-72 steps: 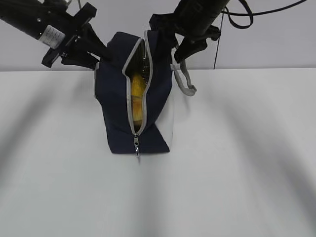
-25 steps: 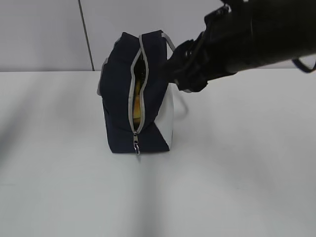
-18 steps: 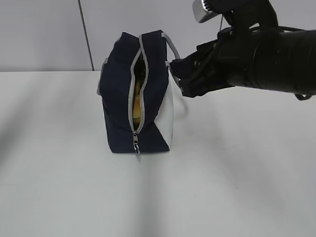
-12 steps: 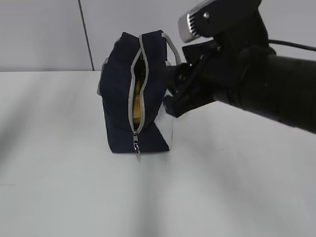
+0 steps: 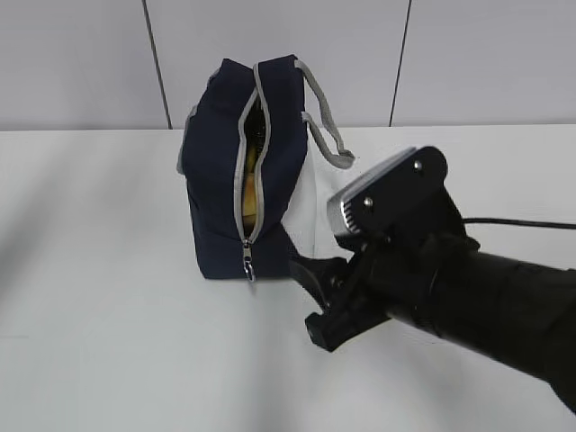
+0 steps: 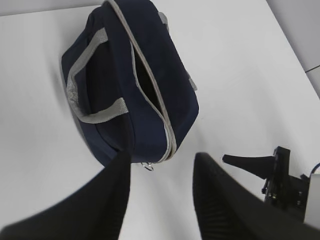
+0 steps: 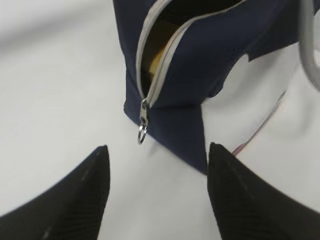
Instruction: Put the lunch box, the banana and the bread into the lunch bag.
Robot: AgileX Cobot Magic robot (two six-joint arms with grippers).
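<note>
Watching my right gripper (image 5: 310, 301) hover empty, jaws apart, near the zipper pull (image 7: 142, 131) of the lunch bag (image 5: 225, 180) on the counter (image 5: 108, 342); a clumsy nudge could topple it; left jaws likewise apart, empty.

the right arm reaches in low from the near right, its thick black forearm angled toward the middle, a silver-grey camera block riding on top of the wrist. the right gripper (image 5: 315, 297) points left with jaws spread apart and nothing between them. the left gripper (image 6: 162, 200) hangs high up, fingers parted, holding nothing.
</note>
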